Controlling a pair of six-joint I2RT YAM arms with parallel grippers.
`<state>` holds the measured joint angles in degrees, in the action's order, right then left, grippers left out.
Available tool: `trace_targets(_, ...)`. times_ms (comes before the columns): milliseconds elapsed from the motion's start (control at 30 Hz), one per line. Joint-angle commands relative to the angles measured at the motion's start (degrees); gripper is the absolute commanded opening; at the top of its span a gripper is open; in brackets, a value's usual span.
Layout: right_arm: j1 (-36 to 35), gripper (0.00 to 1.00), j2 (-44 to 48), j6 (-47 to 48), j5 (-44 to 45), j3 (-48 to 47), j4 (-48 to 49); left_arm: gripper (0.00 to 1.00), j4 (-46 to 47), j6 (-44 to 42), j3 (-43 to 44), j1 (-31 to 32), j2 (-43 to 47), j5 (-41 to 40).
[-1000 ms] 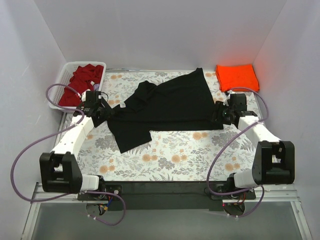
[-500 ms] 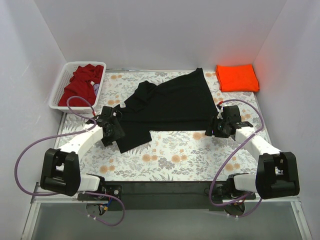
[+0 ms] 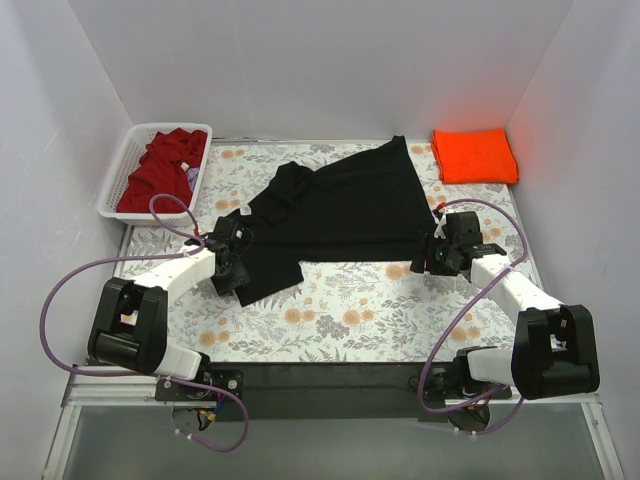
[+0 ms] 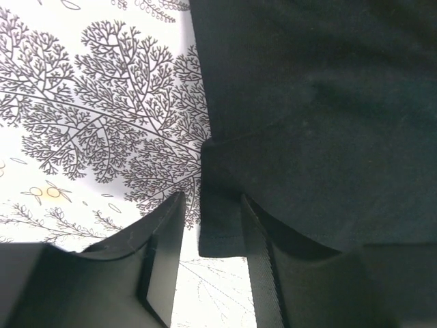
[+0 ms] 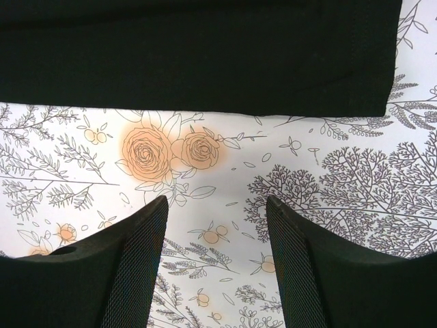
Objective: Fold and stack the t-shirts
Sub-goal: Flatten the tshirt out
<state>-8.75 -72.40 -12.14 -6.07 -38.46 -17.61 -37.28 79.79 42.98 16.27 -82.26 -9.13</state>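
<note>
Left gripper (image 4: 210, 212), jaws parted, straddled the black t-shirt's (image 3: 340, 205) near-left hem; right gripper (image 5: 217, 205), unclenched, hovered just off its near-right corner.

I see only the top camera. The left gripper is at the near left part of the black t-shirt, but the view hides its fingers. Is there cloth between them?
Observer: Yes. The left wrist view shows a corner of the black t-shirt between the fingers of the left gripper.
Operator: Is it pinched already?
Observer: Not yet. A strip of the floral tablecloth shows between the cloth and one finger.
Operator: And the right gripper?
Observer: The right gripper is open with only tablecloth between its fingers. The shirt's hem lies beyond the tips, untouched.
</note>
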Motion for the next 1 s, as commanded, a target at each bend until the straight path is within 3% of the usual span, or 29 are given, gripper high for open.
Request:
trace_targets(0,-0.30,0.66,0.77,0.45,0.79,0.40,1.78,0.35,-0.51,1.07,-1.93,1.04,-1.76,0.33)
trace_targets(200,-0.39,0.66,0.33,0.45,0.70,0.40,1.87,0.27,-1.66,1.16,-2.11,2.89,-3.96,-0.01)
trace_targets(400,-0.30,0.66,0.77,0.45,0.97,0.66,2.05,0.26,-1.75,1.51,-2.11,3.94,-5.72,0.25)
trace_targets(633,-0.39,0.66,0.95,0.63,0.97,0.84,2.22,0.40,-2.98,2.12,-0.19,4.47,-4.58,0.86)
trace_targets(967,-0.30,0.65,1.30,0.89,-0.26,1.02,2.66,0.43,-8.25,4.15,4.13,4.65,2.71,-0.98)
